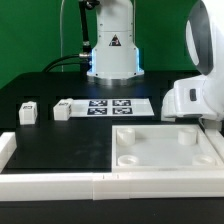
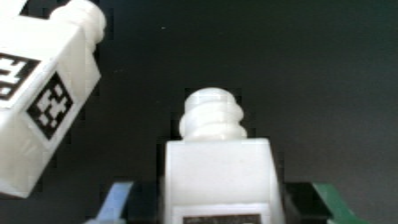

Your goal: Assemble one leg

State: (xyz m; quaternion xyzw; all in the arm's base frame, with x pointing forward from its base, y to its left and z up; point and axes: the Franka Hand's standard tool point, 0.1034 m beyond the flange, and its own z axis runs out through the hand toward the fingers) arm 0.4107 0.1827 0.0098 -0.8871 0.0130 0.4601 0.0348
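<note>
In the wrist view a white leg [image 2: 221,165] lies between my fingers, its ribbed screw tip [image 2: 214,112] pointing away from me. My gripper [image 2: 222,200] is closed on this leg. A dark strip shows on each side, between the leg and the blue finger [image 2: 121,200] and the green finger [image 2: 352,198]. A second leg [image 2: 43,92] with a black-and-white marker lies close beside it. In the exterior view my wrist housing [image 1: 195,98] hides the fingers and most of both these legs. Two more legs [image 1: 27,112] [image 1: 62,110] stand at the exterior view's left.
The large white square panel [image 1: 165,150] with round corner recesses lies in front of my wrist. The marker board [image 1: 110,106] lies mid-table. A white border strip [image 1: 60,182] runs along the table's near edge. The robot base [image 1: 112,50] stands behind.
</note>
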